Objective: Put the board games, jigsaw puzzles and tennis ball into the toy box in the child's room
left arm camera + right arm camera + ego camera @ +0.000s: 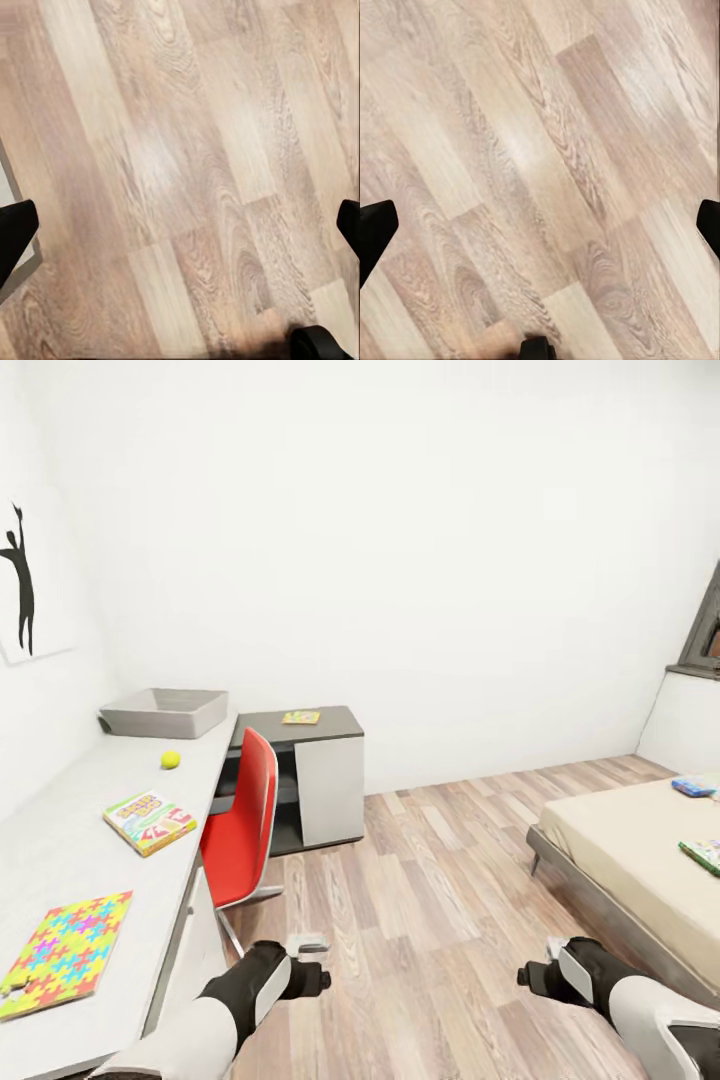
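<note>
On the long white table (90,800) at the left stand a grey toy box (165,712), a yellow tennis ball (170,759), a colourful board game (150,821) and a bright jigsaw puzzle (65,952). Another flat colourful box (300,717) lies on the dark cabinet top beyond. Two board games (694,787) (704,852) lie on the bed (640,850) at the right. My left gripper (306,956) (180,232) and right gripper (546,962) (540,229) hang low over the wood floor, both open and empty, far from every toy.
A red swivel chair (245,815) stands against the table's edge, just ahead of my left arm. A grey-and-white cabinet (320,775) sits by the back wall. Wood floor (440,880) stretches between table and bed.
</note>
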`<state>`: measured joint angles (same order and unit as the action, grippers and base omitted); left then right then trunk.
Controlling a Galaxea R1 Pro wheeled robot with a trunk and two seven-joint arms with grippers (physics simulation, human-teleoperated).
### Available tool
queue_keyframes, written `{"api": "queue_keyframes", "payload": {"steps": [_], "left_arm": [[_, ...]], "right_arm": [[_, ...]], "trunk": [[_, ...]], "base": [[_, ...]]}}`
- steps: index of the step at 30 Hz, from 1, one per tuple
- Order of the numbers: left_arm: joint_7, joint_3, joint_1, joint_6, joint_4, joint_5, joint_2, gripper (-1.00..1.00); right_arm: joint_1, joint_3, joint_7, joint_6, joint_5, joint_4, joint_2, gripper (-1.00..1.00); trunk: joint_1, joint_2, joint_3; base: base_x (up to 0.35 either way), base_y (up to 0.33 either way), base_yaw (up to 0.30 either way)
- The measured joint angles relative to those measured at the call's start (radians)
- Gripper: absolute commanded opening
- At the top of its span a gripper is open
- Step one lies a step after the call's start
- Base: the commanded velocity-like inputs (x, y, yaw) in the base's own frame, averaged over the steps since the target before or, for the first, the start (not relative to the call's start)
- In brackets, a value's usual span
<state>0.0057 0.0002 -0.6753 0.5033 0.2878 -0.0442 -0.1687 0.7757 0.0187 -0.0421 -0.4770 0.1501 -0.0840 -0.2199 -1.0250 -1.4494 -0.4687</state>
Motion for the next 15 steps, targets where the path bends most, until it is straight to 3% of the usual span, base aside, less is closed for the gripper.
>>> {"api": "queue_keyframes", "payload": {"steps": [8, 15], "left_arm": [[-0.002, -0.004, -0.013, 0.04, 0.092, -0.051, -0.006, 1.0], [-0.004, -0.015, -0.014, 0.055, 0.157, -0.135, -0.006, 1.0]], "right_arm": [[0.078, 0.0, -0.001, -0.099, 0.002, -0.046, -0.002, 1.0], [0.101, -0.001, -0.001, -0.177, 0.003, -0.157, -0.009, 1.0]], "trunk": [[0.0, 0.0, 0.0], [0.0, 0.0, 0.0]], "base": [[0.0, 0.0, -0.285], [0.0, 0.0, -0.285]]}}
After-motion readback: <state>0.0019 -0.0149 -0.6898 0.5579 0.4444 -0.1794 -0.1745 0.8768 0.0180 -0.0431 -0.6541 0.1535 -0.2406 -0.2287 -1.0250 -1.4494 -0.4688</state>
